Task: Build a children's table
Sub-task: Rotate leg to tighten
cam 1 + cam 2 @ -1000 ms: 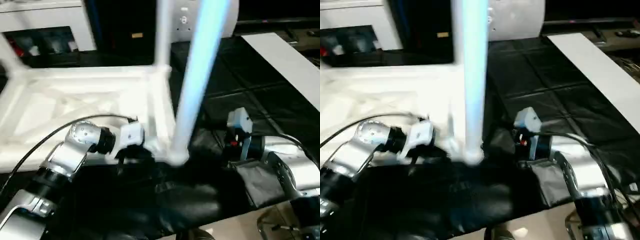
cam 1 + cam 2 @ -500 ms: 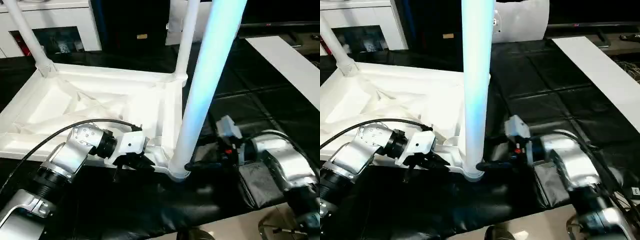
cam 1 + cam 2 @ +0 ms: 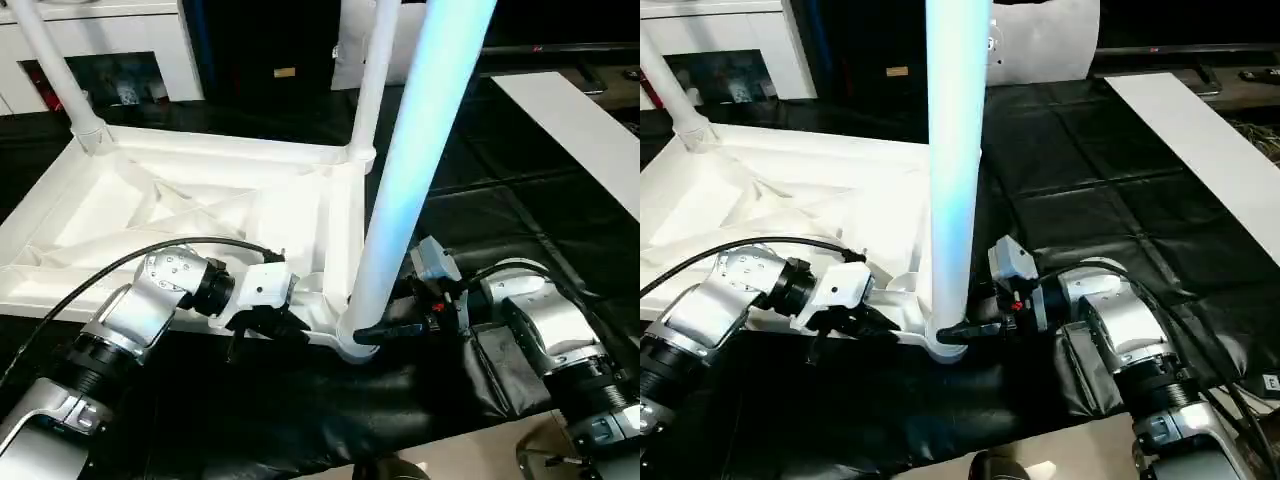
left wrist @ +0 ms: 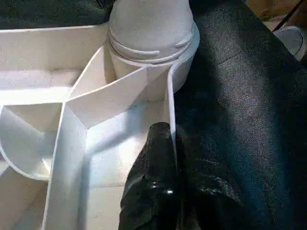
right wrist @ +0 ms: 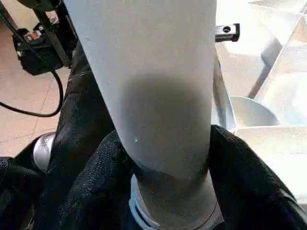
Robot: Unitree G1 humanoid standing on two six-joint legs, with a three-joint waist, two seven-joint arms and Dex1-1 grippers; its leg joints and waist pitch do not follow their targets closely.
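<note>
The near-right leg point(image 3: 400, 190) is standing upright in its corner socket of the upturned tabletop point(image 3: 180, 200), with the right gripper point(image 3: 392, 328) straddling its base, fingers point(image 5: 240, 177) hugging it, while the left gripper point(image 4: 165, 158) is pinching the near rim closed.

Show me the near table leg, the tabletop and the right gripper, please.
Near leg point(image 3: 400, 220), left eye view: middle of the tube.
Tabletop point(image 3: 200, 150), left eye view: far rim.
Right gripper point(image 5: 165, 163), right wrist view: midway between its black fingers, either side of the leg.
</note>
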